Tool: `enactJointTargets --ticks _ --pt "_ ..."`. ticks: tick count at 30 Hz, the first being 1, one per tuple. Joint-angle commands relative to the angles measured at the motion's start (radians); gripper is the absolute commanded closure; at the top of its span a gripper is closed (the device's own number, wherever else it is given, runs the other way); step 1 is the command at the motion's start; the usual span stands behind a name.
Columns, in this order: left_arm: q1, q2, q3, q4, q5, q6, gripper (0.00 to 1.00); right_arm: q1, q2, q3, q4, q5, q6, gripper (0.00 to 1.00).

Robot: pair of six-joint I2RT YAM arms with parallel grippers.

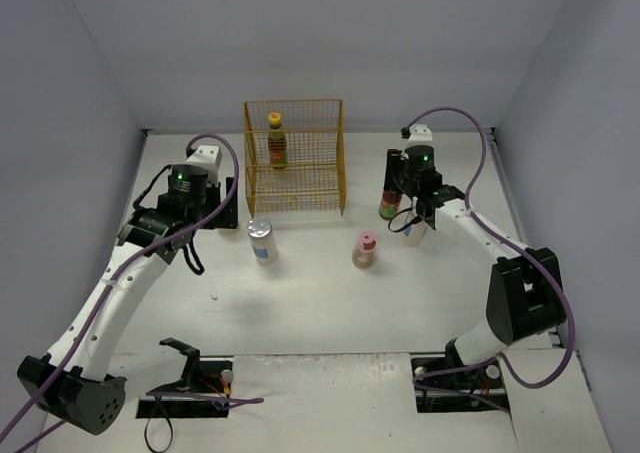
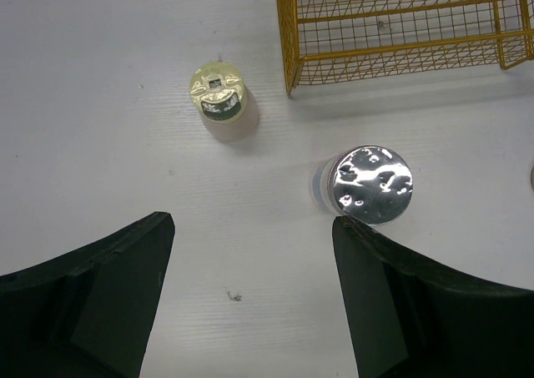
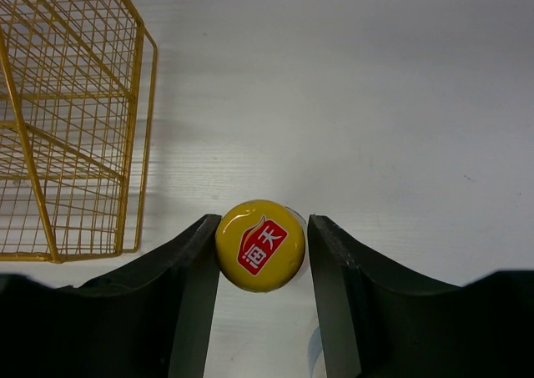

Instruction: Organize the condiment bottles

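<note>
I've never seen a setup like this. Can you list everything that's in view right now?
Wire rack: one, yellow, back centre of the table.
Dark bottles: two, yellow caps. The racked bottle stands inside the rack; the gripped bottle stands right of the rack.
Silver-lidded jar: one clearly seen, pale, in front of the rack.
Pink-capped bottle: one, beige, right of that jar.
Yellow-green-capped bottle: one, beige, by the rack's front corner.
Table: one, white.
Cables: purple, one along each arm.
Arms: two, white and black.
Left gripper: black, open, empty.
Right gripper: black, closed on the gripped bottle's cap.
</note>
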Motion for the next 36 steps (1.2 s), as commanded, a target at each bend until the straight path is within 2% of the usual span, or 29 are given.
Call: enactJointTargets --ticks 1,4,8,10,15,21,26,27,36 --pt "-0.009 -0.011 0.037 0.025 -0.027 0.020 0.23 -0.007 -0.012 -0.006 0.081 -0.010 -0.009 0.55" --pt "-0.010 -0.006 0.041 0.026 -0.033 0.023 0.23 -0.007 -0.022 -0.014 0.090 -0.014 -0.015 0.61" --pt "-0.012 0.000 0.048 0.031 -0.033 0.023 0.23 -0.007 -0.040 0.006 0.092 -0.020 -0.038 0.92" --pt "-0.012 0.006 0.051 0.033 -0.033 0.023 0.23 -0.005 -0.058 0.045 0.075 -0.023 -0.061 1.00" --pt "-0.012 0.009 0.052 0.034 -0.039 0.023 0.23 -0.004 -0.094 0.186 0.021 -0.046 -0.104 1.00" --pt "-0.012 0.007 0.051 0.036 -0.055 0.026 0.23 0.000 -0.078 0.455 -0.071 -0.133 -0.144 1.00" --pt "-0.012 0.006 0.048 0.037 -0.053 0.025 0.23 0.009 -0.002 0.653 -0.092 -0.229 -0.144 1.00" --pt "-0.012 0.006 0.046 0.039 -0.052 0.023 0.23 0.012 0.041 0.738 -0.086 -0.275 -0.130 1.00" --pt "-0.013 -0.002 0.017 0.051 -0.042 0.005 0.23 0.062 0.239 0.996 0.023 -0.359 -0.089 1.00"
